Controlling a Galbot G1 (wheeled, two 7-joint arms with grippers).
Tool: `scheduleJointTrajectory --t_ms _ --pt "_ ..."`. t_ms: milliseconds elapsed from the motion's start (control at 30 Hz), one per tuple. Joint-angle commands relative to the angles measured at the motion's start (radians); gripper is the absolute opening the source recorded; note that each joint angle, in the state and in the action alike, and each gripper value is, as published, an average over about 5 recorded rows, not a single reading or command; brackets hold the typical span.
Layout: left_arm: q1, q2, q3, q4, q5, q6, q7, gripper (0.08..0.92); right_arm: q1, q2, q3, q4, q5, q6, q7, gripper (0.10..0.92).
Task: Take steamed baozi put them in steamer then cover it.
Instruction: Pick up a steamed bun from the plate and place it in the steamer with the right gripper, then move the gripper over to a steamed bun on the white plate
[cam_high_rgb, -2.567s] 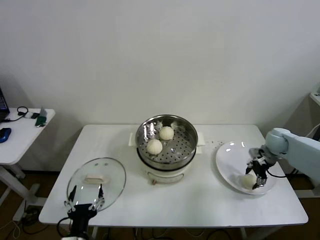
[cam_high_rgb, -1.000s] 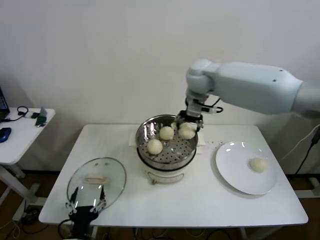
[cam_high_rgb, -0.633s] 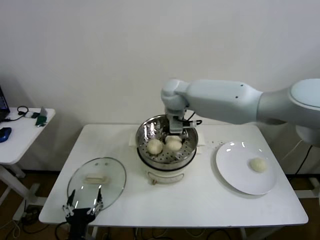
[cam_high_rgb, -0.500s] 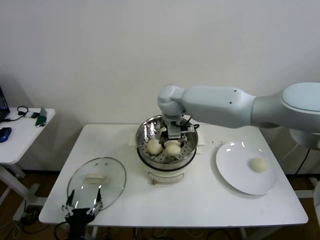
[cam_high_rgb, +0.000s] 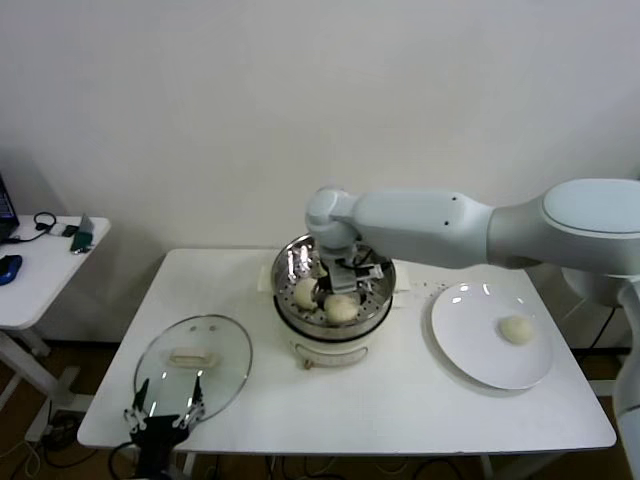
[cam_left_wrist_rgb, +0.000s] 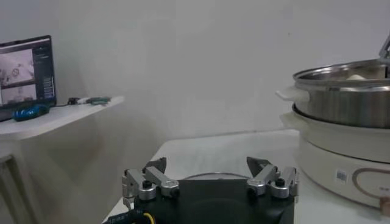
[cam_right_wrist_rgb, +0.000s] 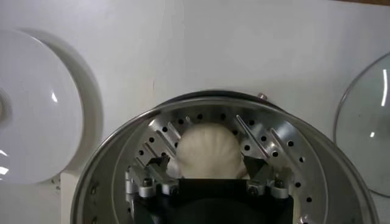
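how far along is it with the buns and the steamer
Three buns show in the steamer: two loose, one between the right gripper fingers. One bun waits on the plate. The lid lies on the table by the idle left gripper, so covering is left.

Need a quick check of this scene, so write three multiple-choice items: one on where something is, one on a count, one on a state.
1. Where is the right gripper?
A. inside the steamer
B. above the plate
C. beside the cover

2. How many baozi lie on the plate?
A. none
B. one
C. three

3. The steamer is:
A. covered
B. tipped over
C. uncovered

Key:
1 A, its fingers straddle a baozi above the perforated floor.
2 B, a single bun lies there.
3 C, the cover rests on the table near the left gripper.
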Motion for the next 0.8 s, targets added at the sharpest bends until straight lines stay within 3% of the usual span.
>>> scheduleJointTrajectory --t_ms 33,367,567,633,800 --pt "-0.001 0.002 0.001 0.001 -0.001 0.0 0.0 0.823 0.003 -0.003 0.013 0.008 -0.003 -0.002 -0.005 0.822" --pt "0.003 0.004 0.005 -0.015 0.006 0.004 -0.001 0.823 0.106 -0.166 0.048 0.035 0.121 -0.087 0.009 0.823" --pt "0.001 0.003 0.007 -0.016 0.01 0.003 0.002 0.823 0.213 -0.391 -0.116 0.102 0.34 -0.435 0.218 0.823" --pt "-0.001 0.0 0.006 -0.015 0.008 0.002 0.002 0.823 0.226 -0.462 -0.135 0.112 0.432 -0.545 0.214 0.823" --pt "0.004 0.003 0.009 -0.019 0.005 -0.002 0.004 0.823 0.212 -0.616 -0.125 0.062 0.544 -0.645 0.151 0.823"
